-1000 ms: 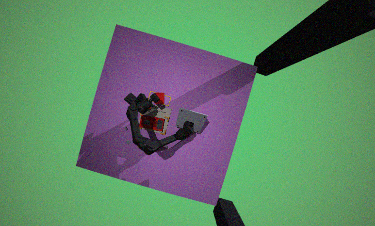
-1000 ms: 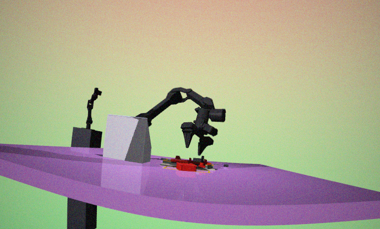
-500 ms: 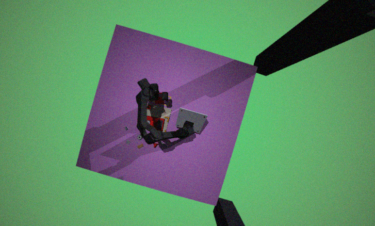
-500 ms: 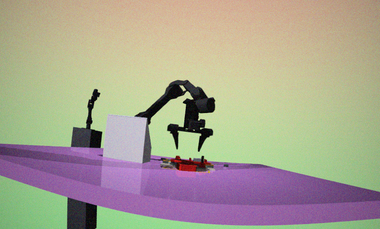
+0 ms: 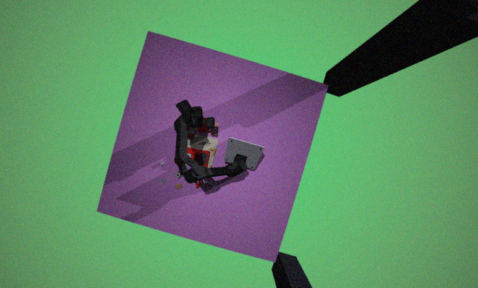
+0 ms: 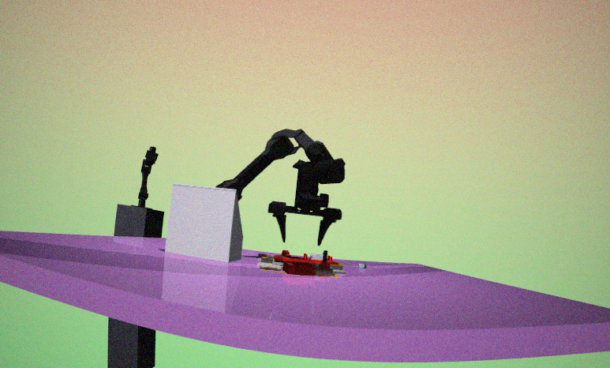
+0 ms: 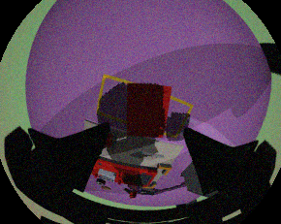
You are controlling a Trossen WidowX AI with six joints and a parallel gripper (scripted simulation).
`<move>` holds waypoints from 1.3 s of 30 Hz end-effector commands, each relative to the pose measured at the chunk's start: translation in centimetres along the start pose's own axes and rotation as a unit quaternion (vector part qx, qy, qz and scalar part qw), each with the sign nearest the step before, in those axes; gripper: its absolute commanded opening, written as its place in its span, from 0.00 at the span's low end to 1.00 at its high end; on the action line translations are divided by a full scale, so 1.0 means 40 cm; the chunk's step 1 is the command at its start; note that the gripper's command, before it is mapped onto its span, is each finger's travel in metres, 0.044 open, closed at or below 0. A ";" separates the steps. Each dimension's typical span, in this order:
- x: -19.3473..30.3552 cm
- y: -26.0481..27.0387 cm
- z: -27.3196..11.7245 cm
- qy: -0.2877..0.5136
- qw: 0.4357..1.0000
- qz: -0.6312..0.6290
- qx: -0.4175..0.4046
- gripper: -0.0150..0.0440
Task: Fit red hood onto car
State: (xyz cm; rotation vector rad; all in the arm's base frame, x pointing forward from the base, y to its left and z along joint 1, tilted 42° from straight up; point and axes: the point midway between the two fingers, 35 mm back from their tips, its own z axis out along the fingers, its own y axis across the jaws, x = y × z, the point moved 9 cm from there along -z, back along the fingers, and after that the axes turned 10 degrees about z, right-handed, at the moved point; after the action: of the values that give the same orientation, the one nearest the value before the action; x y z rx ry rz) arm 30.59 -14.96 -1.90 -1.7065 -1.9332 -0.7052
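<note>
The hood (image 5: 204,128) (image 6: 300,268) (image 7: 146,103) is a red box, dark in the arm's shadow, lying on the table inside a thin yellow outline. My gripper (image 6: 301,243) (image 7: 147,128) is open and empty, fingers pointing down, its tips above the hood's level. In the wrist view the hood shows between and beyond the fingertips. The red car chassis (image 5: 196,152) (image 7: 122,169) sits in the cream jig (image 5: 213,143) (image 7: 171,148) beside the hood. The arm partly covers both in the top view. The engine block and pegs are too small and dark to tell apart clearly.
The arm stands on a pale grey pedestal (image 5: 245,148) (image 6: 200,223). Small loose parts lie past the chassis: a grey ring (image 5: 177,175), a yellow piece (image 5: 178,186) and a red piece (image 5: 197,184). A second arm (image 6: 144,175) stands on a dark post in the background.
</note>
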 end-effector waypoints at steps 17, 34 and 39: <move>-0.001 -0.001 0.033 0.003 1.000 0.003 -0.002 1.00; -0.001 -0.001 0.059 0.003 1.000 0.003 -0.002 1.00; -0.001 -0.001 0.066 0.003 1.000 0.003 -0.002 1.00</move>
State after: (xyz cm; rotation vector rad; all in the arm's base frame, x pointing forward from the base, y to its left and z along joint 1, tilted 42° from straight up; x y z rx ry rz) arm 30.58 -13.48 -3.74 -1.7069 -1.9332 -0.7067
